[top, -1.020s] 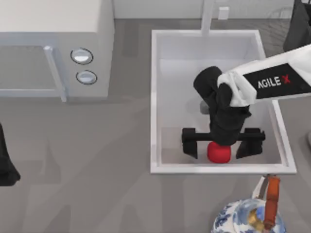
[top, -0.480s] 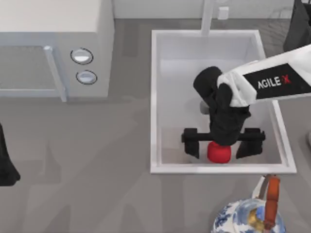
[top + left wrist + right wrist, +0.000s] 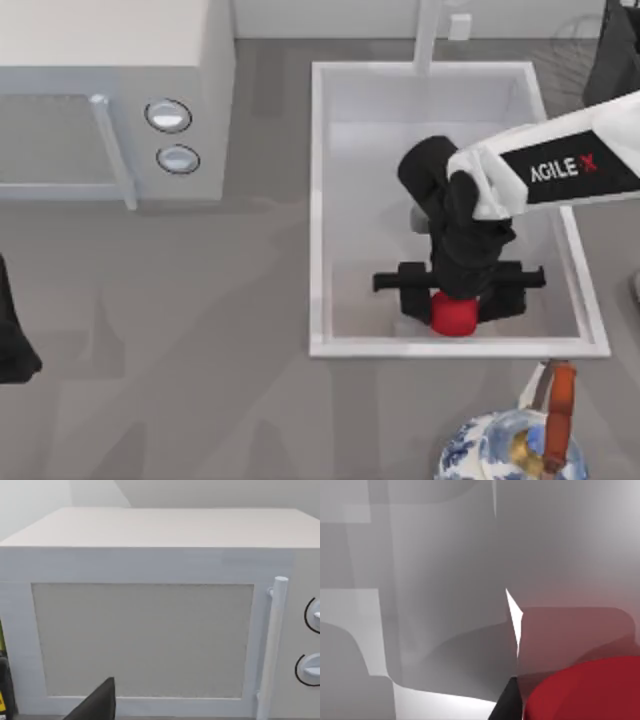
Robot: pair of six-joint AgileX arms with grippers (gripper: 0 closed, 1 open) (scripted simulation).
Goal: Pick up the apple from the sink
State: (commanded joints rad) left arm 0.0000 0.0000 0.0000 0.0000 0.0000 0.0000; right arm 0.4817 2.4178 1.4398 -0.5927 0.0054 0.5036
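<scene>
The red apple (image 3: pixel 453 315) lies on the floor of the white sink (image 3: pixel 318 200), close to its front wall. My right gripper (image 3: pixel 456 303) reaches down into the basin from the right, with its two black fingers pressed against the apple's left and right sides, shut on it. The right wrist view has the apple (image 3: pixel 590 690) very near, in front of the pale sink wall (image 3: pixel 440 580). My left arm (image 3: pixel 12 340) stays parked at the table's left edge, facing the microwave.
A white microwave (image 3: pixel 110 90) with two round knobs stands at the back left, seen close in the left wrist view (image 3: pixel 150 630). A blue-and-white kettle (image 3: pixel 510 445) stands just in front of the sink's right corner. The faucet post (image 3: pixel 427 35) rises behind the basin.
The right gripper's fingers have drawn inward from a wide spread until they meet the apple's sides. The apple and the left arm have not moved.
</scene>
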